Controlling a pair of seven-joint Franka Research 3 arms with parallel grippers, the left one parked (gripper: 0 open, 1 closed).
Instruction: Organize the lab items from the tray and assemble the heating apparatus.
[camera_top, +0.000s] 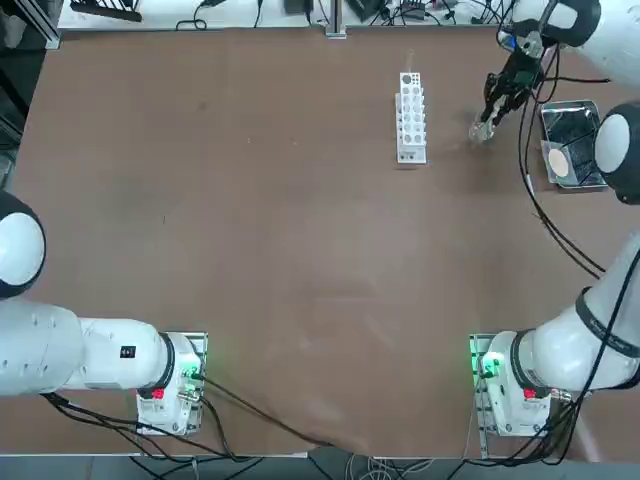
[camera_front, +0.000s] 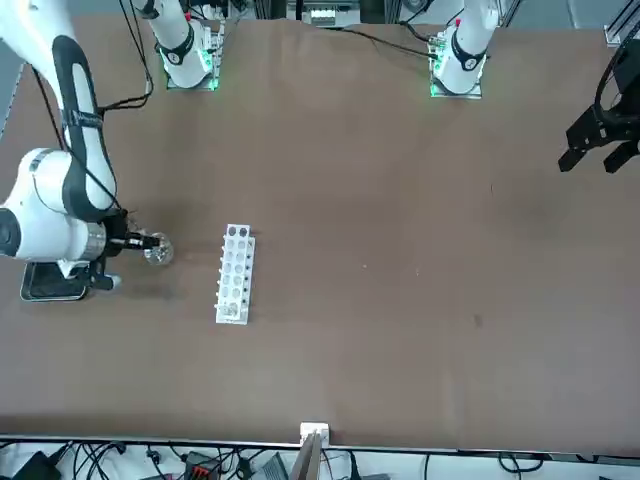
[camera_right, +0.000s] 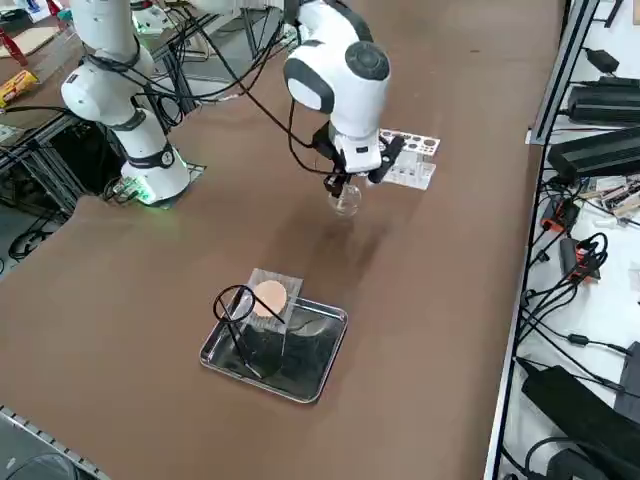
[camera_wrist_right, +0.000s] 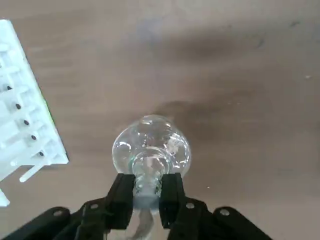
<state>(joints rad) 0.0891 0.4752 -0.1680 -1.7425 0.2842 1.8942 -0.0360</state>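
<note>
My right gripper (camera_wrist_right: 147, 187) is shut on the neck of the small clear glass burner (camera_wrist_right: 150, 145), whose round body hangs below the fingers. In the top view the gripper (camera_top: 493, 110) and burner (camera_top: 483, 130) are between the rack and the tray (camera_top: 570, 105), low over the table. The burner does not touch the surface. In the right side view the burner (camera_right: 346, 200) hangs under the gripper (camera_right: 342, 183). The shiny tray (camera_right: 330, 355) holds the black wire ring stand (camera_right: 240, 310) and the grey mesh with its tan centre (camera_right: 270, 296).
A white holed test tube rack (camera_top: 411, 118) lies just left of the burner, close to it in the wrist view (camera_wrist_right: 20, 135). My right arm's cables loop over the tray side. Brown tabletop stretches away toward the arm bases.
</note>
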